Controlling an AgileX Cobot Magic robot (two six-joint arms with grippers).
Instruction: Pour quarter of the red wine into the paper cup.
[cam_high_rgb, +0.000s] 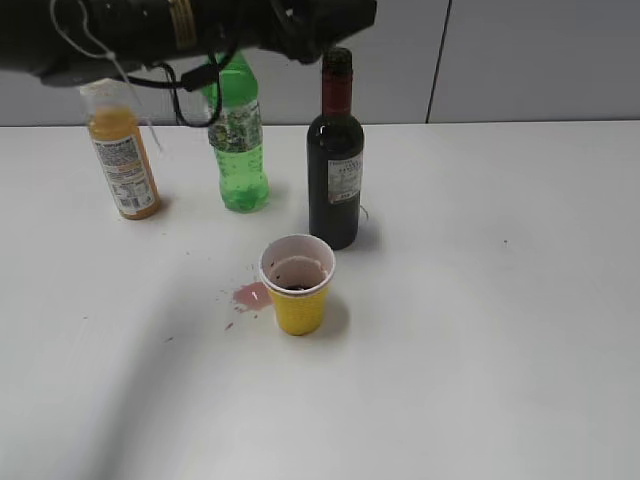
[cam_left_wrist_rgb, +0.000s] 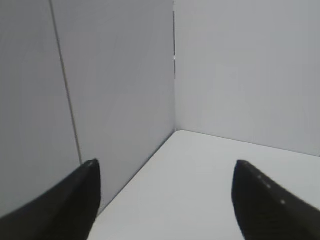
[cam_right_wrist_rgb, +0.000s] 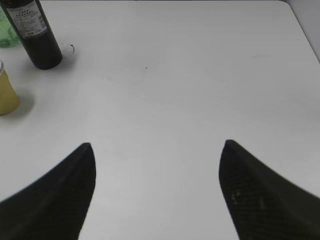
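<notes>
On the white table (cam_high_rgb: 480, 300), bottles stood behind a cup.
Exterior: the yellow paper cup (cam_high_rgb: 298, 285), beside a pink spill (cam_high_rgb: 251, 294), stood before the glass wine bottle (cam_high_rgb: 335, 160); green bottle (cam_high_rgb: 238, 140) and juice bottle (cam_high_rgb: 121, 150) leftward. Left wrist: the left gripper (cam_left_wrist_rgb: 165, 200) gaped toward walls. Right wrist: the right gripper (cam_right_wrist_rgb: 157, 190) hung spread, empty.

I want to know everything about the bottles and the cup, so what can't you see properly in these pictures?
- Green bottle: exterior view, its cap is behind the dark arm.
- Wine bottle: the glass is too dark to show how much is left; right wrist view cuts off its top.
- Paper cup: right wrist view cuts it at the left edge.
- Labels: print too small to read.
- Left pincer: sees only wall and table.
</notes>
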